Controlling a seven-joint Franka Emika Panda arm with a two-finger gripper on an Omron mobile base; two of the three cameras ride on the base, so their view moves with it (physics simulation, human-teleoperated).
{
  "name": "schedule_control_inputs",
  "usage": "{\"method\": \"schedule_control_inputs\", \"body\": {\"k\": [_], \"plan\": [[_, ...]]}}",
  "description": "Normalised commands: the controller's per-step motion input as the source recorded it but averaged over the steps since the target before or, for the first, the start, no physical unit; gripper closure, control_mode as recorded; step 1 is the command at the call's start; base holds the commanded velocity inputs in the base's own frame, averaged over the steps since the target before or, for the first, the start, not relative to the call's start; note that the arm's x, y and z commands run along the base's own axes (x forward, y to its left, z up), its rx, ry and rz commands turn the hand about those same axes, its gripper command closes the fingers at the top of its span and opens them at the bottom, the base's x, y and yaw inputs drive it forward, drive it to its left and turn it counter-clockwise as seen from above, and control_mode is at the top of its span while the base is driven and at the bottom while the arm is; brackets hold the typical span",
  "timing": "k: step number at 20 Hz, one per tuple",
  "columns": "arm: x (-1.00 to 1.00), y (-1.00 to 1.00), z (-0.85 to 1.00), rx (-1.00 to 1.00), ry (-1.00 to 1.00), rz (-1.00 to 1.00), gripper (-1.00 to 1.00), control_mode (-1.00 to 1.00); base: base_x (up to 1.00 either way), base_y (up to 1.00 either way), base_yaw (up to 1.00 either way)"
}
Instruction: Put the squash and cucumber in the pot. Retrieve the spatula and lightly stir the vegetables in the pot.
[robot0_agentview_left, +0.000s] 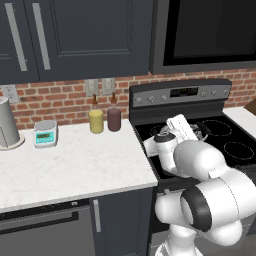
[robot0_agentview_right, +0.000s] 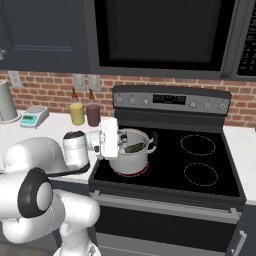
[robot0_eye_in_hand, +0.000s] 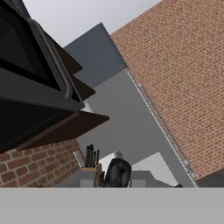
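Item, pot (robot0_agentview_right: 131, 160): set upright on the stove's (robot0_agentview_right: 165, 186) near left burner, with the cucumber (robot0_agentview_right: 134, 147) lodged inside, its long axis laid roughly from left to right against the far wall. Item, gripper (robot0_agentview_right: 120, 141): held level at the pot's left rim and pointed rightward across the mouth, so the pot is met directly ahead of the claw. Whether the jaws are wide, narrow or closed on anything cannot be told.
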Motion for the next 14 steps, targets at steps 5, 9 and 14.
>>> {"method": "schedule_control_inputs", "body": {"k": [5,9,14], "plan": [[-0.38,0.00,1.00,0.11,0.59,0.07,1.00,-1.00,0.00,0.00,0.00],[-0.41,0.00,1.00,0.09,0.57,0.08,1.00,-1.00,0.00,0.00,0.00],[-0.11,0.00,0.98,0.03,0.57,0.03,1.00,-1.00,0.00,0.00,0.00]]}}
